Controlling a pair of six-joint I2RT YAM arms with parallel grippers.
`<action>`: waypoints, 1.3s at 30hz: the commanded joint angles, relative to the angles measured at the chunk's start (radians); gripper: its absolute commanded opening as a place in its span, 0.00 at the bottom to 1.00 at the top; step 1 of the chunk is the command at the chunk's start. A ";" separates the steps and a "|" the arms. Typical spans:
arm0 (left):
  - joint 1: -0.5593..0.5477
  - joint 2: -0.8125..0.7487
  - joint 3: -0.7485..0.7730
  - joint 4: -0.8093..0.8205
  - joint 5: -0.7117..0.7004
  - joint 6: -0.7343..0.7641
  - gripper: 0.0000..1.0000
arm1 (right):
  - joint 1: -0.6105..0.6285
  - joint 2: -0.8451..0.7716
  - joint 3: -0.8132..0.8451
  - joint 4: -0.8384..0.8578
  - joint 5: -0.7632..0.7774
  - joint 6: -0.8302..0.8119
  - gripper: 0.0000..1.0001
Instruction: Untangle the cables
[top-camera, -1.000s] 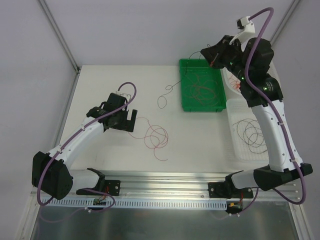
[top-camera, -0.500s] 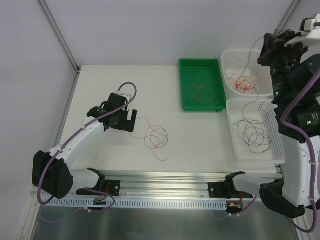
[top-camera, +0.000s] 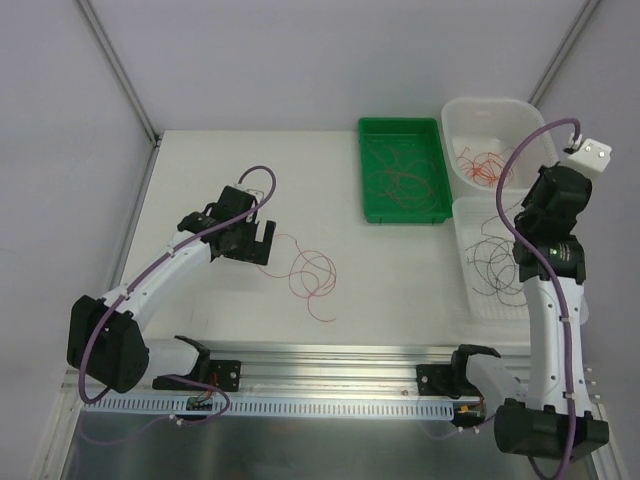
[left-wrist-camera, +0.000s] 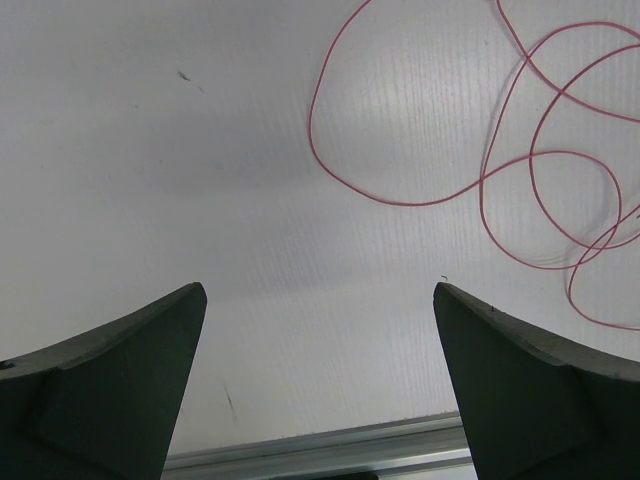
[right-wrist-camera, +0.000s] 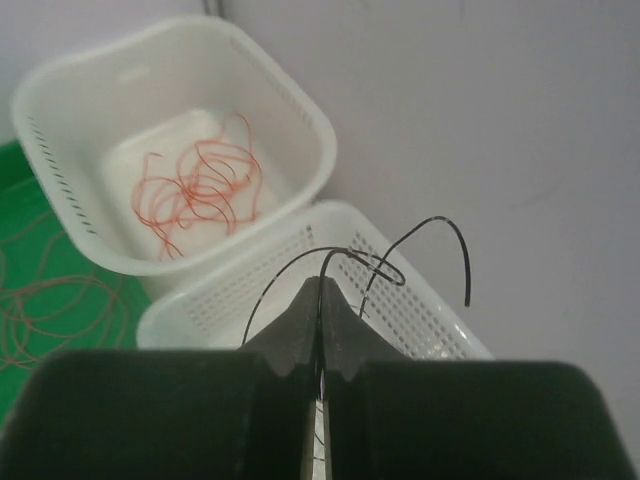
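The right hand (right-wrist-camera: 320, 290) is pinched fully shut on a thin dark cable (right-wrist-camera: 440, 219). The wire springs out of the fingertips in a small loop and a longer free arc. The hand hangs above the mesh basket (right-wrist-camera: 260, 290), where other dark cables (top-camera: 500, 265) lie coiled. Just beyond it is the round tub (right-wrist-camera: 60, 150), which holds a clump of orange cables (right-wrist-camera: 200, 190).

The step in hand looks like sorting by colour, with this dark strand going in with its fellows. To do it well, I would bring the hand down over the middle of the mesh basket rather than its near rim, so that the stiff free arc also falls inside the walls. Then the fingers should open low. A wire this fine can cling to a pad or hook the basket's lattice, so lift away slowly and check that nothing trails.

The left hand (left-wrist-camera: 318, 290) is spread as wide as it goes and holds nothing. It hovers over the bench (top-camera: 200, 160), just beside a red cable (top-camera: 310, 272) that lies in loose overlapping loops (likely the next one to pick). The green tray (top-camera: 400, 122) has a thin reddish tangle in it, so by my reckoning the task is only partly done.
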 joint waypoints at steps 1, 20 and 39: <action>0.004 0.008 -0.007 0.003 0.013 -0.008 0.99 | -0.108 -0.043 -0.117 0.042 -0.066 0.154 0.01; 0.004 0.012 -0.005 0.001 0.036 -0.024 0.99 | -0.241 0.040 -0.329 -0.274 -0.270 0.410 0.80; 0.004 0.063 0.002 0.001 0.040 -0.047 0.96 | 0.643 0.356 -0.153 -0.052 -0.503 0.455 0.78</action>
